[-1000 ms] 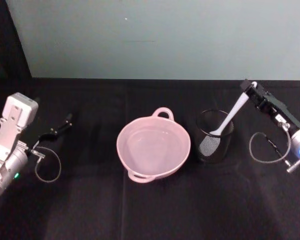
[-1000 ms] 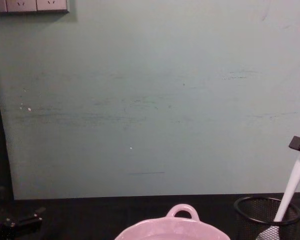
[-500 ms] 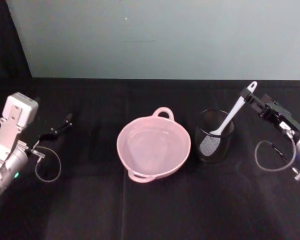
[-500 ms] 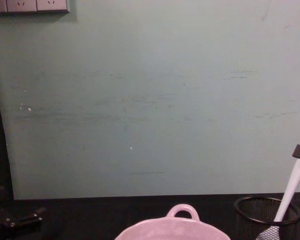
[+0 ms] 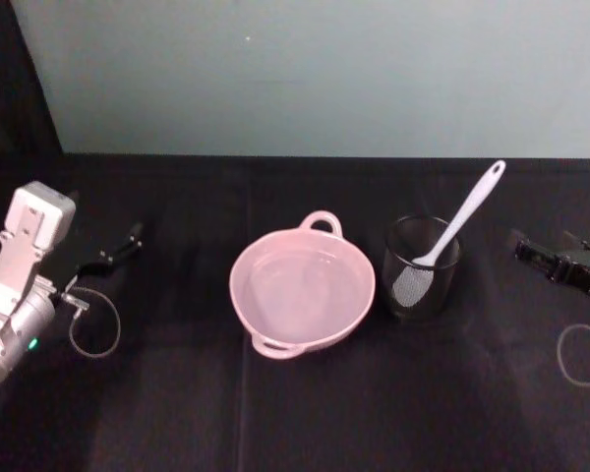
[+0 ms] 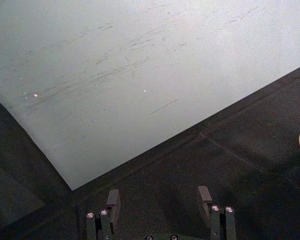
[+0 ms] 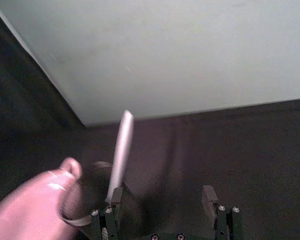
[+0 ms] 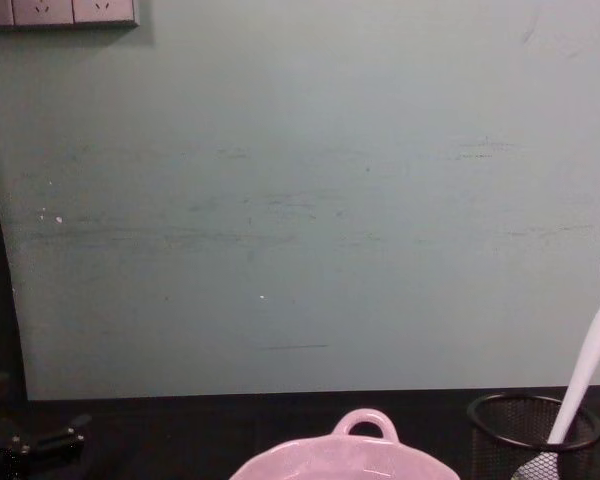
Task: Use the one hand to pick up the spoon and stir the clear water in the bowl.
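From the head, I see the pink bowl [image 5: 303,291] at the middle of the black table [image 5: 295,413], clear water [image 5: 300,295] glinting faintly inside. Just to its right stands the black mesh cup [image 5: 421,267], and the white spoon [image 5: 452,228] rests in it, blade down, handle leaning up and to the right, touched by nothing. My right gripper [image 5: 531,253] sits well to the right of the cup. My left gripper [image 5: 113,251] lies parked far left.

Through my left wrist, my fingers [image 6: 112,202] are spread with bare cloth between them.

Through my right wrist, my fingers [image 7: 210,197] stand released, empty, the spoon [image 7: 121,150] ahead of them.

From the chest, the spoon [image 8: 580,385] leans in the cup [image 8: 535,435] beside the bowl's rim [image 8: 350,455].
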`<state>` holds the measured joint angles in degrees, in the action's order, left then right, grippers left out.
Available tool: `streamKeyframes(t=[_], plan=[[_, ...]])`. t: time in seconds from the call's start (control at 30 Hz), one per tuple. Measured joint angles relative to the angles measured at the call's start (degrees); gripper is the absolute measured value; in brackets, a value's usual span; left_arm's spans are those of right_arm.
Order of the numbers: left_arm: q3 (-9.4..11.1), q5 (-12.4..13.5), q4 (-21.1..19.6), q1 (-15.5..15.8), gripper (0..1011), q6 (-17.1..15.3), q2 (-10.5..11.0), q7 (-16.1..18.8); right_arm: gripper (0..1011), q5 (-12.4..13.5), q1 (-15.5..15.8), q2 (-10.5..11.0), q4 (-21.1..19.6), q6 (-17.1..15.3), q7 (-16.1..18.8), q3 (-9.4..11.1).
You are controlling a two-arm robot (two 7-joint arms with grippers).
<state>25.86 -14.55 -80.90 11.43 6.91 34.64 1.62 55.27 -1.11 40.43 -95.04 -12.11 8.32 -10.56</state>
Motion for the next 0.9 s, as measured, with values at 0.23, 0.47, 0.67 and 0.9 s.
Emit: streamKeyframes(t=[0.23,0.47,0.67,0.9], plan=[[0.0,0.0,0.0,0.0,1011,0.0,0.0,0.0,1003,-9.0,-3.3,0.7,3.5,-1.0,-2.3,-3.9],[0.0,0.0,0.0,0.0,1011,0.0,0.0,0.0,1002,-16.9,-8.4,-3.7,11.2,7.8,0.3,-7.5],[0.0,0.0,0.0,0.0,1011,0.0,0.0,0.0,1002,-23.4,-13.5,-7.6,19.2,14.0,1.2,-10.3],[0.0,0.0,0.0,0.0,1011,0.0,0.0,0.0,1003,-28.8,-16.3,-9.7,24.3,17.3,0.7,-11.7]])
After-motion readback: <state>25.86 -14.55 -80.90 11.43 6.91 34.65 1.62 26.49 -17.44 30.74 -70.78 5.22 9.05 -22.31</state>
